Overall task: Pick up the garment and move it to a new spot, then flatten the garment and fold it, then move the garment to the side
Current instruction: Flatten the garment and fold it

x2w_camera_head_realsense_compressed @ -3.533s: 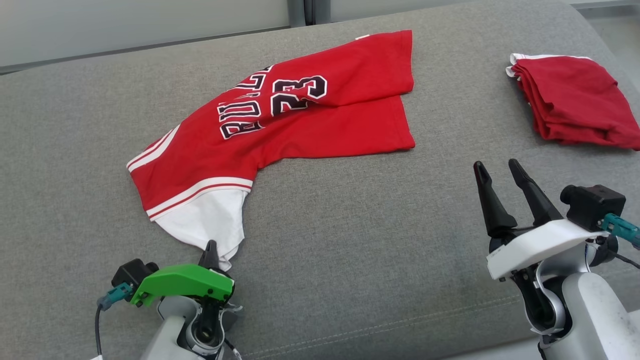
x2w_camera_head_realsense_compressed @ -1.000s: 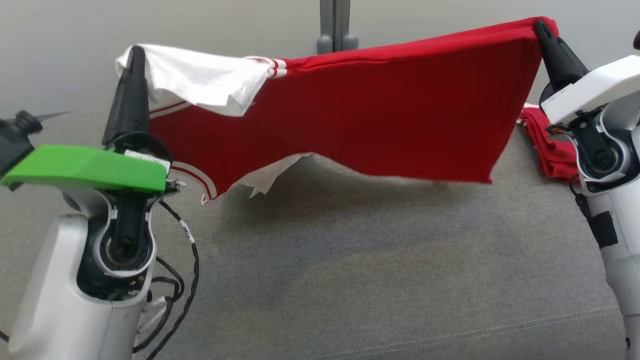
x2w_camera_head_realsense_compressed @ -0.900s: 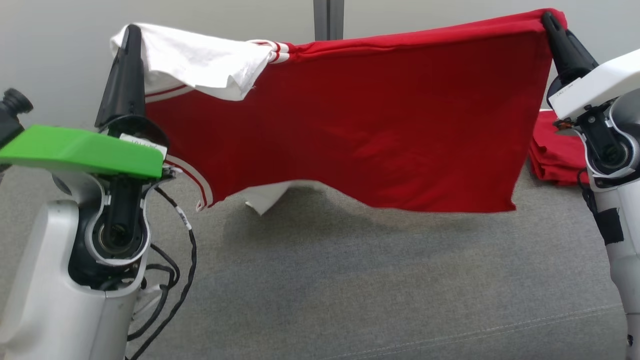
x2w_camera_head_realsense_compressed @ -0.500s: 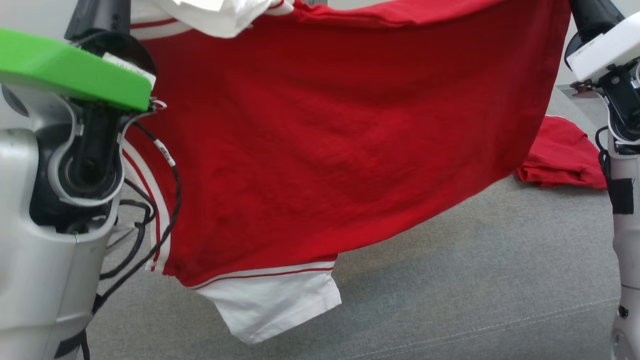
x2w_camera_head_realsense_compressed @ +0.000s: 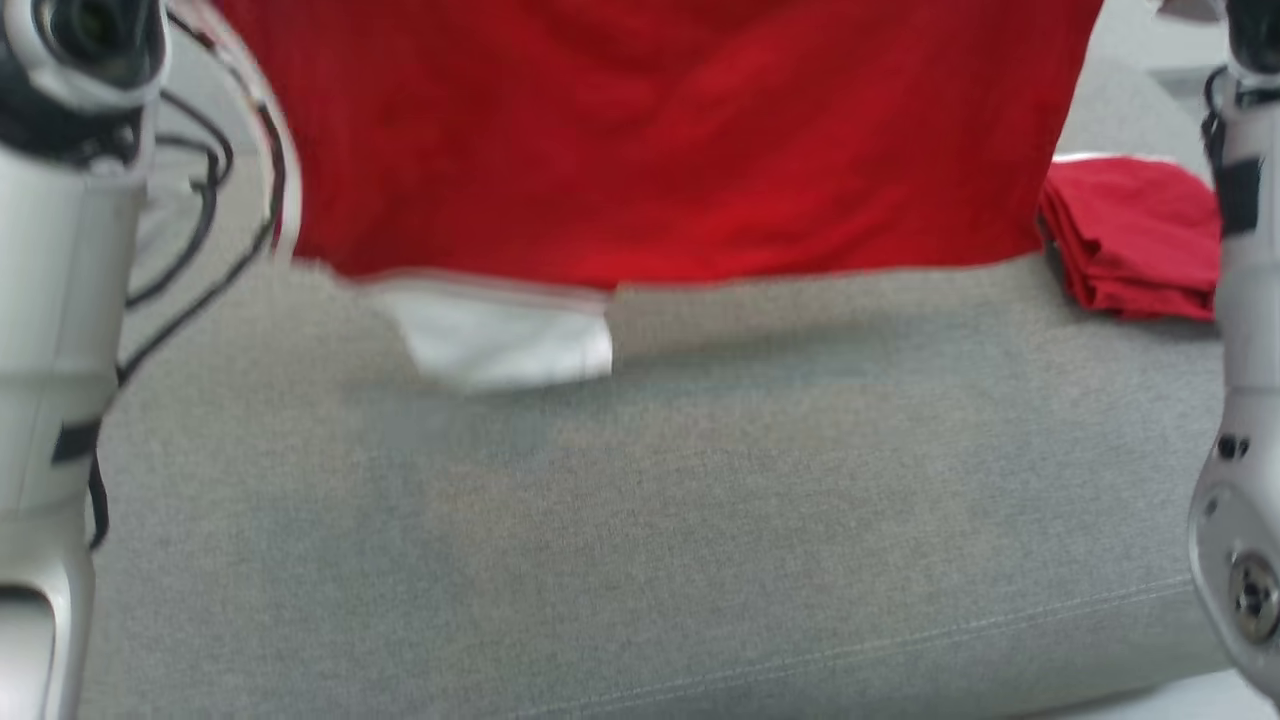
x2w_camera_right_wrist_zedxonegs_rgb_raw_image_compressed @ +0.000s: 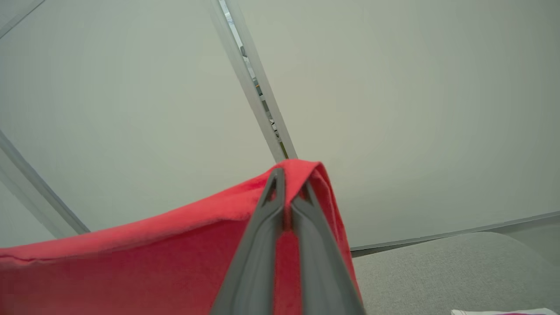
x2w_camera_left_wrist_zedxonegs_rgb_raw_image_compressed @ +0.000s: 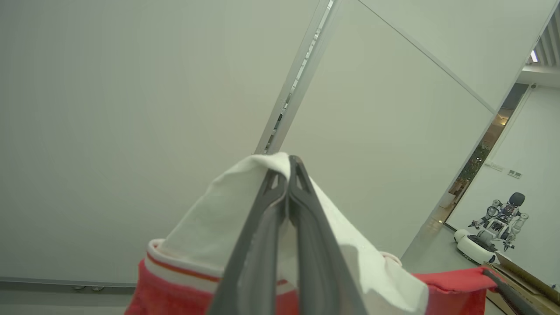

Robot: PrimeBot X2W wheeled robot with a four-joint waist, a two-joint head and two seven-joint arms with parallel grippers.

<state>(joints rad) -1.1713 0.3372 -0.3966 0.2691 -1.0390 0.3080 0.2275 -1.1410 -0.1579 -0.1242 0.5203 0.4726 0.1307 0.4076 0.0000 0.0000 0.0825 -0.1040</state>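
Observation:
The garment (x2w_camera_head_realsense_compressed: 650,140), a red jersey with white sleeves, hangs spread in the air between my two raised arms, its lower edge and one white sleeve (x2w_camera_head_realsense_compressed: 500,335) just above the grey surface (x2w_camera_head_realsense_compressed: 640,520). In the left wrist view my left gripper (x2w_camera_left_wrist_zedxonegs_rgb_raw_image_compressed: 288,166) is shut on the white sleeve cloth (x2w_camera_left_wrist_zedxonegs_rgb_raw_image_compressed: 205,227). My right gripper (x2w_camera_right_wrist_zedxonegs_rgb_raw_image_compressed: 286,175) is shut on a red corner of the garment (x2w_camera_right_wrist_zedxonegs_rgb_raw_image_compressed: 131,262) in the right wrist view. Both grippers point roughly level toward a pale wall. In the head view the top of the garment runs out of frame.
A folded red cloth (x2w_camera_head_realsense_compressed: 1135,235) lies on the grey surface at the right. My pale forearms stand at the left (x2w_camera_head_realsense_compressed: 50,300) and right (x2w_camera_head_realsense_compressed: 1235,400) edges of the head view. Another robot (x2w_camera_left_wrist_zedxonegs_rgb_raw_image_compressed: 494,227) stands far off in the room.
Both arms have lifted the garment higher, so the grippers have left the top of the head view. The jersey now hangs straighter, its white sleeve dangling at the lower left.

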